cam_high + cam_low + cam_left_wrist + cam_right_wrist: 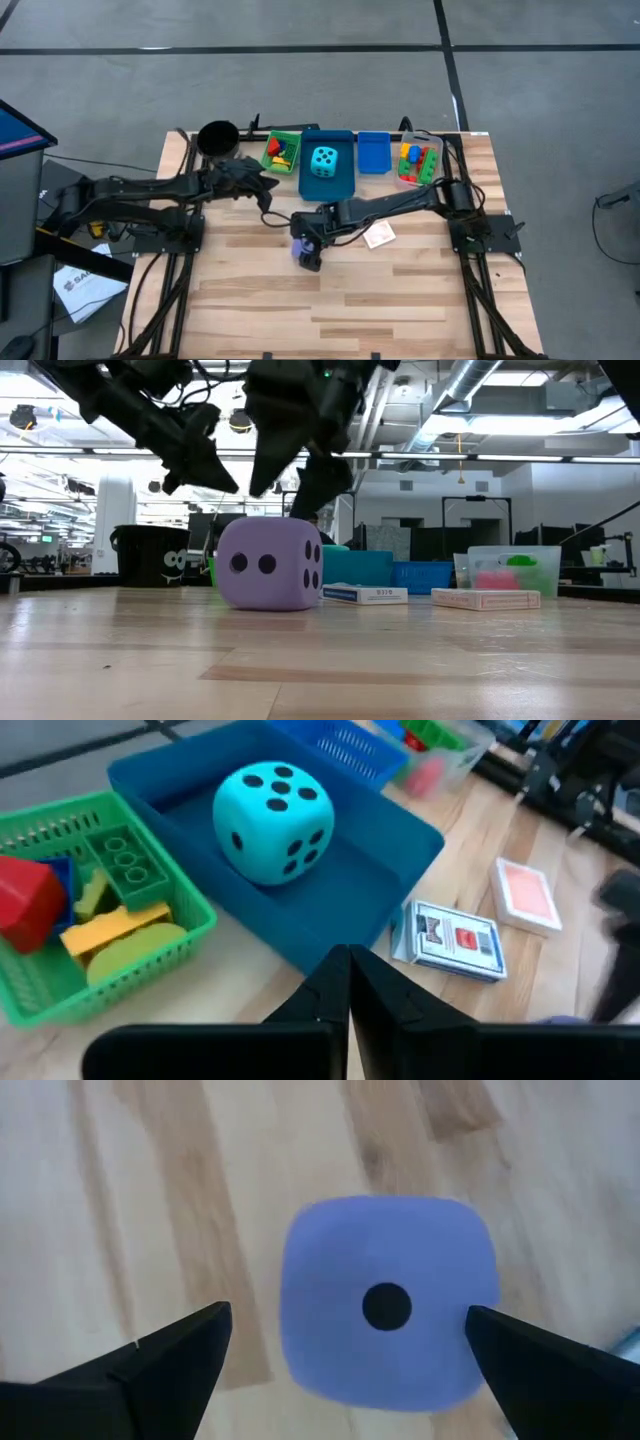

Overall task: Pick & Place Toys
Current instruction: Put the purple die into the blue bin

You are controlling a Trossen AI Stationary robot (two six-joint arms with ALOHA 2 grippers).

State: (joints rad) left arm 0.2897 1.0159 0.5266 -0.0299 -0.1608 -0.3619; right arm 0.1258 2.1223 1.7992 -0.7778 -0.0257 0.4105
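Note:
A purple die (268, 563) rests on its bottom face on the wooden table (400, 300), one dot facing up (390, 1305). My right gripper (347, 1315) hangs open just above it, a finger on either side, touching nothing; the high view shows it at the table's middle (308, 255). My left gripper (348, 960) is shut and empty, raised near the green bin (268, 186). A cyan dotted die (272, 820) sits in the big blue bin (330, 935). Two card packs (458, 940) (525, 895) lie flat on the table beside that bin.
The green bin (110, 930) holds red, yellow and green bricks. A small blue bin (373, 152) and a clear bin (418, 160) with bricks line the far edge, with a black cup (218, 137) at the far left. Bare wood spreads toward the near edge.

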